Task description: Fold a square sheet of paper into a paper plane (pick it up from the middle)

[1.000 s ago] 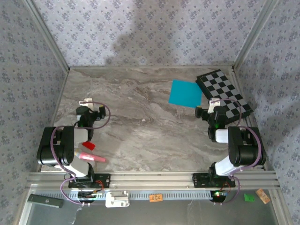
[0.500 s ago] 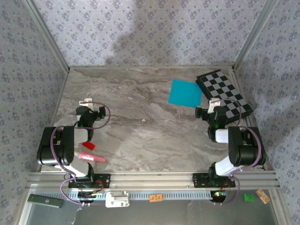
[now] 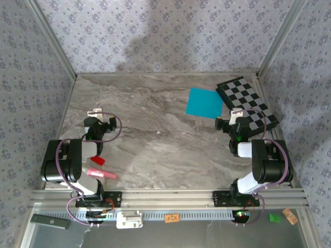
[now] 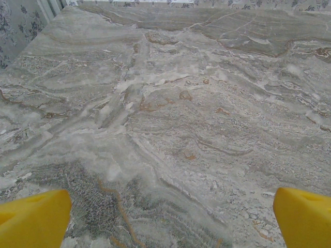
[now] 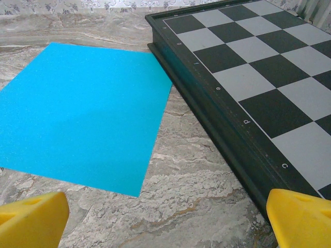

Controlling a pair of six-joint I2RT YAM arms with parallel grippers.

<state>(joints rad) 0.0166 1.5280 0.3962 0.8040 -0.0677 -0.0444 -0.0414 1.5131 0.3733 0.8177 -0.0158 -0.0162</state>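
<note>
- Two hands are at work here, and both stand spread wide with nothing between their fingers. The left hand is over bare table, and the right hand is at the near edge of the checkered board.
- Each wrist view catches two yellow fingertips, one in either bottom corner, well apart.
- One square sheet of paper, bright cyan, lies flat and unfolded at the far right of the table, with neither hand touching it.
- One board only, black and white, lies just right of the sheet. The sheet's nearest corner comes right up against its dark side wall.
- Two small things lie close together beside the left arm: one red object and one pink object.
</note>
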